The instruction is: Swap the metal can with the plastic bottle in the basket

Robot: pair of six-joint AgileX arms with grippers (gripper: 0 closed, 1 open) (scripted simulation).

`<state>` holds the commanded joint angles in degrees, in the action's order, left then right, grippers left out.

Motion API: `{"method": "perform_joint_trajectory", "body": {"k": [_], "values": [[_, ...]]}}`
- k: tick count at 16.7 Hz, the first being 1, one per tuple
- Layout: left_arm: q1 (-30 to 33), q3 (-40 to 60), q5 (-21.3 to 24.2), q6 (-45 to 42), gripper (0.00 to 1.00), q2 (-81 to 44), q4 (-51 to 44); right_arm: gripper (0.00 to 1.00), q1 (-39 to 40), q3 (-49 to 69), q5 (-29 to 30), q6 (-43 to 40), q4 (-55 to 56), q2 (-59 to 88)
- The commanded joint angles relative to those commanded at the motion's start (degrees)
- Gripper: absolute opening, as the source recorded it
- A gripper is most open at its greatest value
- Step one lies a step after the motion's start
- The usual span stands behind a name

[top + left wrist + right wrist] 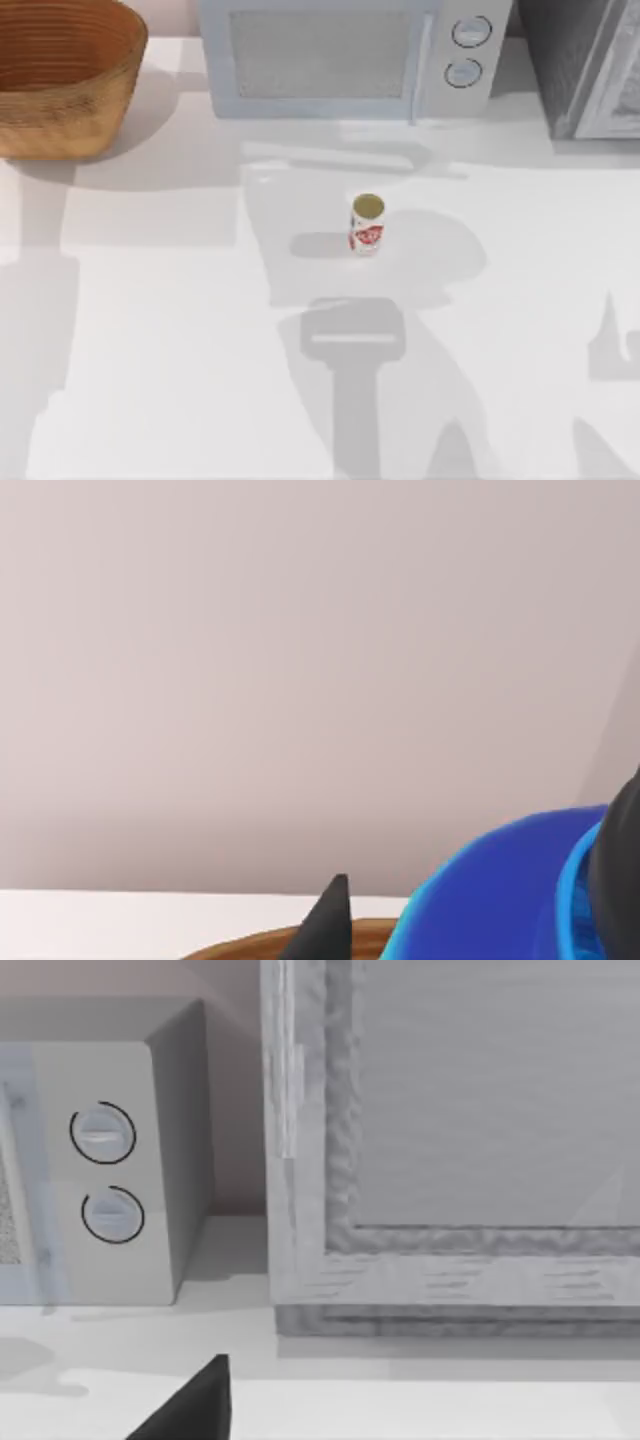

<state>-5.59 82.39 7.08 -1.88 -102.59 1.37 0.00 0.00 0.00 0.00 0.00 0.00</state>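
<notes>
The metal can (367, 224), white with red markings and a dull gold top, stands upright at the middle of the table with no gripper near it. The woven basket (60, 120) sits at the far left corner. In the left wrist view my left gripper (480, 900) is shut on the plastic bottle (480, 890). The bottle's blue body sits between the dark fingertips (335, 920), just above the basket rim (250, 945). One dark fingertip (200, 1400) of my open right gripper hangs above the table with nothing by it, facing the back right.
A white microwave (350, 55) with two round knobs stands along the back of the table. A grey cabinet (590, 65) stands at the back right. White tabletop stretches around and in front of the can.
</notes>
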Motion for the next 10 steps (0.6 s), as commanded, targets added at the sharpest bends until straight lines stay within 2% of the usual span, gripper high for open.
{"method": "perform_joint_trajectory", "body": {"k": [10], "values": [[0.7, 3.5, -0.7, 0.4, 0.00, -8.1, 5.0, 1.00, 0.0, 0.0, 0.0, 0.0, 0.0, 0.0]]}}
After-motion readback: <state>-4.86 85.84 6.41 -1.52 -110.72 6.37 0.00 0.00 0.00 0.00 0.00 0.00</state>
